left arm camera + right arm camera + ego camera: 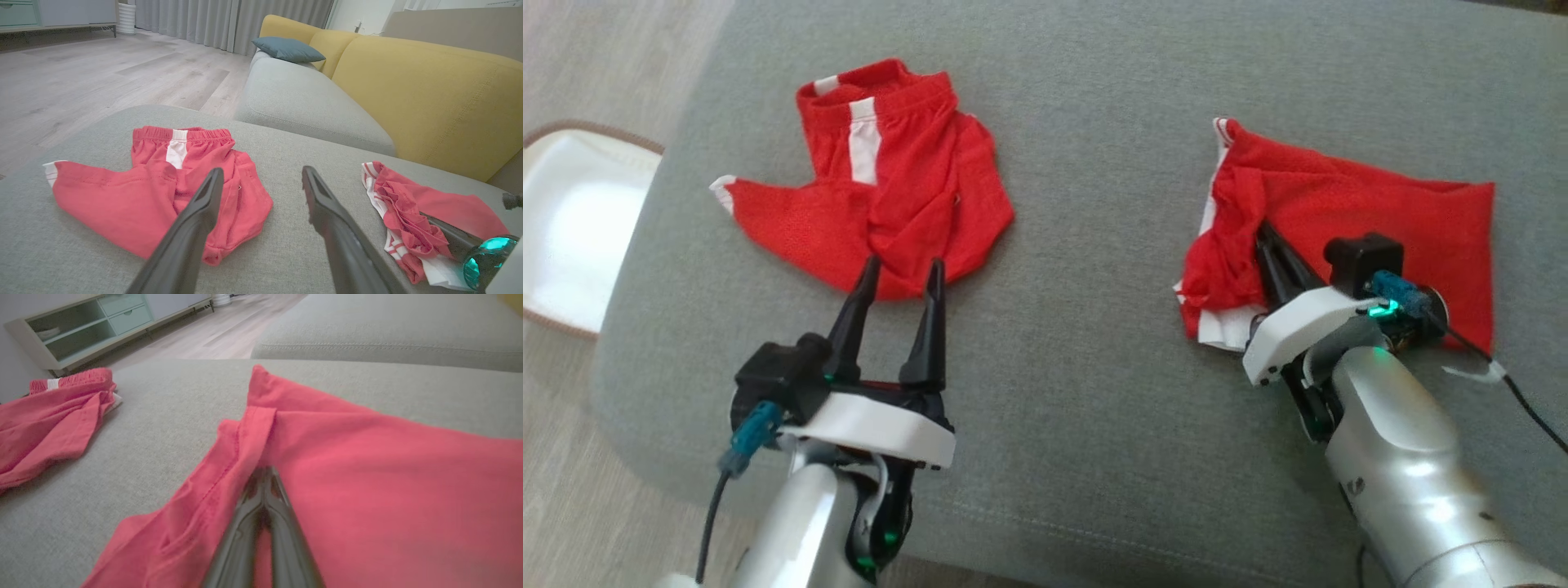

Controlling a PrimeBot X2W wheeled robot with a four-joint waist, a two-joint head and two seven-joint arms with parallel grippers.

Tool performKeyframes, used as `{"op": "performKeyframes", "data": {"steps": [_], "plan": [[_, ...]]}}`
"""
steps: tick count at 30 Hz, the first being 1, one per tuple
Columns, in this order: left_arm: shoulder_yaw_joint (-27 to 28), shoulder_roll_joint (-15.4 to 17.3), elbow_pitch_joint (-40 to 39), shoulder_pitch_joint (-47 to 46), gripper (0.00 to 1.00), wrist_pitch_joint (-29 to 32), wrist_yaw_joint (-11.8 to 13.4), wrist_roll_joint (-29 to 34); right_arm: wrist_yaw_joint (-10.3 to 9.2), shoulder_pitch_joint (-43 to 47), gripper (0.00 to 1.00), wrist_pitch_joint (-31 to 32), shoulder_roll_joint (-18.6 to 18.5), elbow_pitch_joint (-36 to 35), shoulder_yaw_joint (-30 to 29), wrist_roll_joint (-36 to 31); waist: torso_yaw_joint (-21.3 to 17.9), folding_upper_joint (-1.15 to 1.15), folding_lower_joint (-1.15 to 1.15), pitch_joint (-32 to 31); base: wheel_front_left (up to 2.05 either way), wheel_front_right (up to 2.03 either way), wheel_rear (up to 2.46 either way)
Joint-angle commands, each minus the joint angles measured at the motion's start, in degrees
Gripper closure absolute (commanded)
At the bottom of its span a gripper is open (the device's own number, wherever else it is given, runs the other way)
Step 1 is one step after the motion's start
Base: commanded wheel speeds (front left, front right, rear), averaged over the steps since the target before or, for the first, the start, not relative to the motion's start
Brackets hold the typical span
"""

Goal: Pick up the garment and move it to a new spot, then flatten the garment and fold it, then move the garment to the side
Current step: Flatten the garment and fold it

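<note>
Lying on the grey cushion [1094,392], whose cover is coarsely woven and seamed along a rounded near edge, two garments of thin red cloth with a fine, mesh-like grain are seen. The left garment [907,196] is spread over the cushion's left half in a crumpled, lobed shape. A gathered elastic waistband is turned toward the cushion's far edge and a white stripe runs down from it. One leg with a white-trimmed hem is stretched toward the cushion's left edge. The right garment [1356,212] is laid on the cushion's right half. Its outer part is flat and roughly rectangular, while the edge nearer the cushion's middle is bunched into ruffled folds, with white trim showing at the near corner.

The left gripper [904,263] is held released, its two dark tapered fingers spread wide with nothing between them. In the head view its tips are seen over the near hem of the left garment; whether the cloth is touched cannot be told. The right gripper [1262,230] is clenched, its fingers pressed together to a single point. The tips are tucked into the bunched fold of the right garment, beside a stitched hem. Whether cloth is pinched between them cannot be told.
</note>
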Motion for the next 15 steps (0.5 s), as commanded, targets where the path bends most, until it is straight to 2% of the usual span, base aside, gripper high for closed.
{"op": "performKeyframes", "data": {"steps": [1,9,15], "plan": [[3.0,0.5,-1.5,-2.2,0.0,-0.3,0.1,0.0,-0.04,-1.8,1.0,-0.6,0.6,-1.2,0.6,0.3,-1.4,0.0,0.0,-0.8,0.0,0.0,0.0],[5.3,0.5,-1.9,-1.6,0.0,-0.3,-0.5,0.3,-0.04,-1.3,1.0,-0.6,0.6,-1.9,-2.9,-1.5,-6.5,0.0,0.0,-4.5,0.0,0.0,0.0],[6.4,0.5,-2.9,-0.9,0.0,-0.3,-0.7,0.0,-0.04,1.2,1.0,-0.6,0.4,-6.3,-6.5,-5.0,-11.2,0.0,0.0,-7.7,0.0,0.0,0.0]]}}
